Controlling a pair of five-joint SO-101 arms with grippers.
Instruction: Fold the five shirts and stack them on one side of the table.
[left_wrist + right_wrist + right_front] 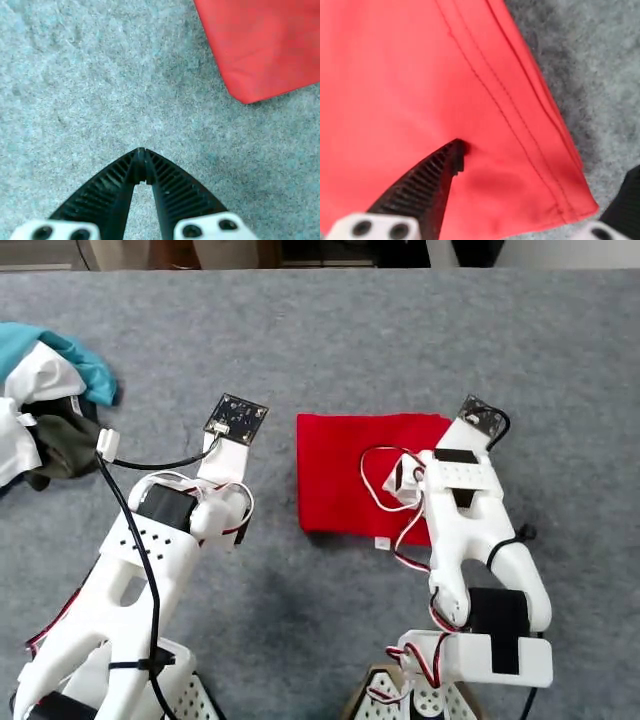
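One heap of unfolded shirts [45, 405] is running off the table's [330, 330] ten o'clock edge, so you cannot count them. Your red shirt [350, 475] is lying folded at the centre, its three o'clock side hiding under the right arm [460, 510]. Your right gripper [545, 165] is standing spread over that shirt's hem; your left gripper [141, 152] is hovering, jaws pressed together, over grey table at the shirt's nine o'clock

closed left claw [141, 165] near red shirt [265, 45]
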